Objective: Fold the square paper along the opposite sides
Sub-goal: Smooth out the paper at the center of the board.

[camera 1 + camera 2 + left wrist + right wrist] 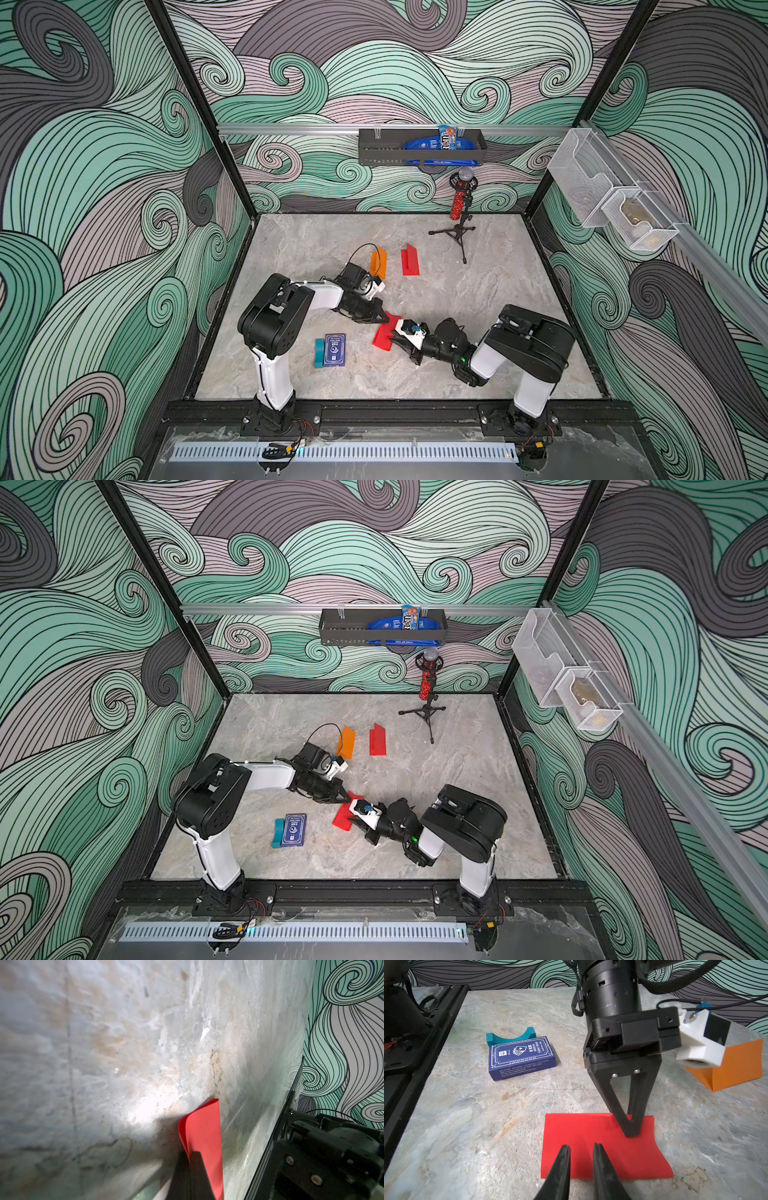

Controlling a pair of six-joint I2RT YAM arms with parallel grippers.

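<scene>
Red paper (pixel 381 337) on marbled tabletop (pixel 473 325), swirl-patterned walls (pixel 83 166)

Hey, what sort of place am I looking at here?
Probably a robotics lab test cell: a left arm and right arm bolted to a front rail, a marble-look tabletop enclosed by wave-printed panels, and mixed props like a card box and stand-mounted microphone.

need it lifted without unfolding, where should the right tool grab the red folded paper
On the red folded paper, grip the edge facing the orange folded paper, coming in low from that side: it seems to curl off the marble table there. Elsewhere it lies flat, pinned by the left tool.
</scene>
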